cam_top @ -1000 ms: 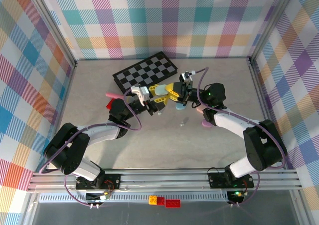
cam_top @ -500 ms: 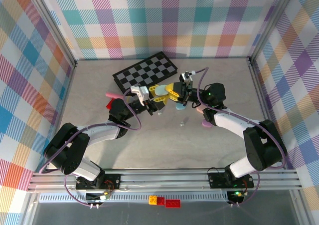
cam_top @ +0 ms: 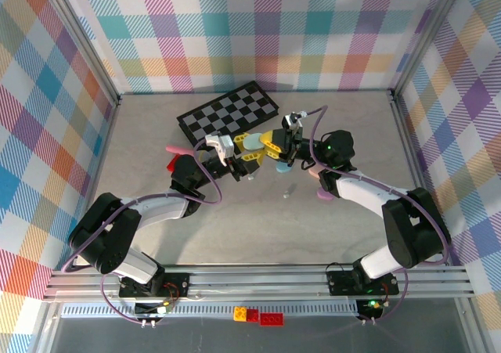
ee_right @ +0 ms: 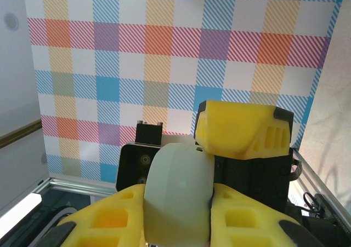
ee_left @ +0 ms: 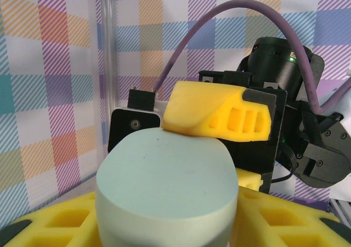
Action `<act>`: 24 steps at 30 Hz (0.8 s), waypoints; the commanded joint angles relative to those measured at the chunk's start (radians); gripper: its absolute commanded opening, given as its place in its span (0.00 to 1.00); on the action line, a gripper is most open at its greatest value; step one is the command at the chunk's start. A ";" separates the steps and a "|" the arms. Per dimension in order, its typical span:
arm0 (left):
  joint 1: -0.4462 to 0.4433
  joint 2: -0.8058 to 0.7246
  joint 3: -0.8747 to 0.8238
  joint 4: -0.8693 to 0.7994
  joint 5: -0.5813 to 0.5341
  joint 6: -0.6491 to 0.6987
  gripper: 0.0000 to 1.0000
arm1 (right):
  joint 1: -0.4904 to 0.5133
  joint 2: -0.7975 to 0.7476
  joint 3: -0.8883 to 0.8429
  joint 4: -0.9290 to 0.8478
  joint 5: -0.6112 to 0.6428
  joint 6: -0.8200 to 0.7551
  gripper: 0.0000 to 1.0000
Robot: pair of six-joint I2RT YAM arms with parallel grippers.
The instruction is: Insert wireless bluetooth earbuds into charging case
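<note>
Left arm stretched toward 1 o'clock, right arm toward 11 o'clock, left gripper (cam_top: 244,153) and right gripper (cam_top: 274,145) facing, the right one pinching a pale case (cam_top: 252,141)

Walls (cam_top: 258,32): pastel plaid in pink, teal, orange, purple and yellow.
Desk (cam_top: 258,228): plain pale beige.
Board (cam_top: 228,110): black and grey checks.
Oval case (ee_left: 167,192): pale blue-green, unpatterned.
Left gripper (cam_top: 247,154), right gripper (cam_top: 274,145): yellow jaws, black trim.
Cables (ee_left: 219,14): purple.
Bricks (cam_top: 258,315): yellow, red.
</note>
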 commanded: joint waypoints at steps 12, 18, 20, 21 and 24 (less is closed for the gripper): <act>-0.001 -0.010 0.035 0.057 0.047 -0.016 0.47 | -0.004 0.005 -0.015 -0.001 0.014 -0.047 0.11; -0.001 -0.008 0.037 0.057 0.052 -0.021 0.41 | -0.004 0.010 -0.017 -0.003 0.014 -0.050 0.11; -0.001 -0.009 0.036 0.057 0.055 -0.022 0.40 | -0.004 0.010 -0.016 -0.004 0.014 -0.051 0.11; -0.001 -0.008 0.036 0.057 0.055 -0.022 0.37 | -0.004 0.009 -0.017 -0.007 0.014 -0.052 0.11; -0.001 -0.009 0.034 0.056 0.057 -0.020 0.35 | -0.004 0.009 -0.023 -0.017 0.016 -0.059 0.12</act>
